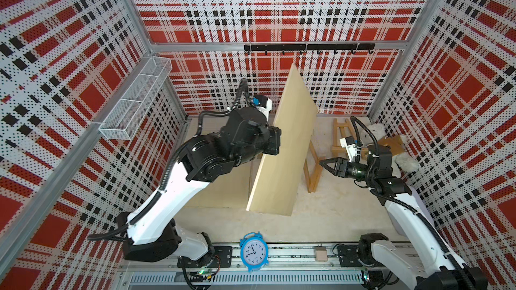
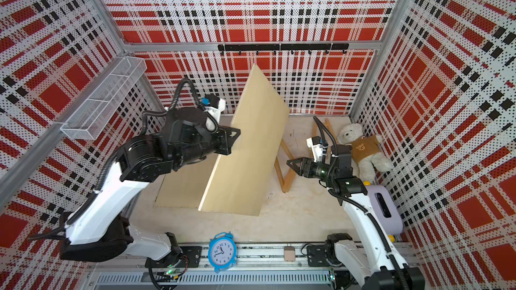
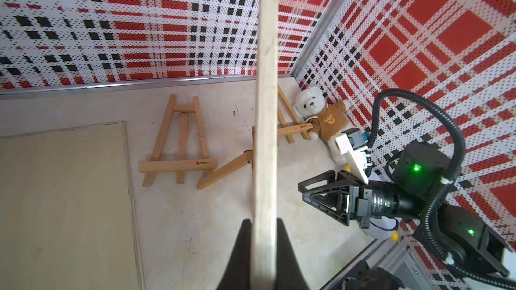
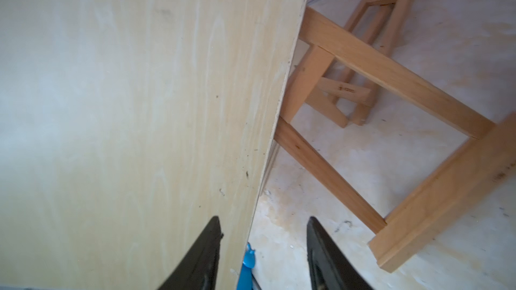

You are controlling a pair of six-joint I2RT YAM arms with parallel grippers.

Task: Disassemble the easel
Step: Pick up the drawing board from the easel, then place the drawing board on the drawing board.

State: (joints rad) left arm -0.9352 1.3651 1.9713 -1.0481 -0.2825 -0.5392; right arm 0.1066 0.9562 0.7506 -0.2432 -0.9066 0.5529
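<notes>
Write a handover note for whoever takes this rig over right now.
Left claw: shut on the edge of a wooden board, held tilted.
Right claw: open, empty, beside the standing easel.
Done: a second board lies flat on the table; a small easel lies flat too.
Left: set the held board down, probably on the flat one, then take down the standing easel.

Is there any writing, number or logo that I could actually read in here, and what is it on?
"12" and the other hour numerals: dial of the blue alarm clock.
Small print under its hands: too small to read.
Stamp on the flat easel's ledge: blurred, unreadable.
Stamp on the second easel's ledge, beside the teddy bear: too small.
</notes>
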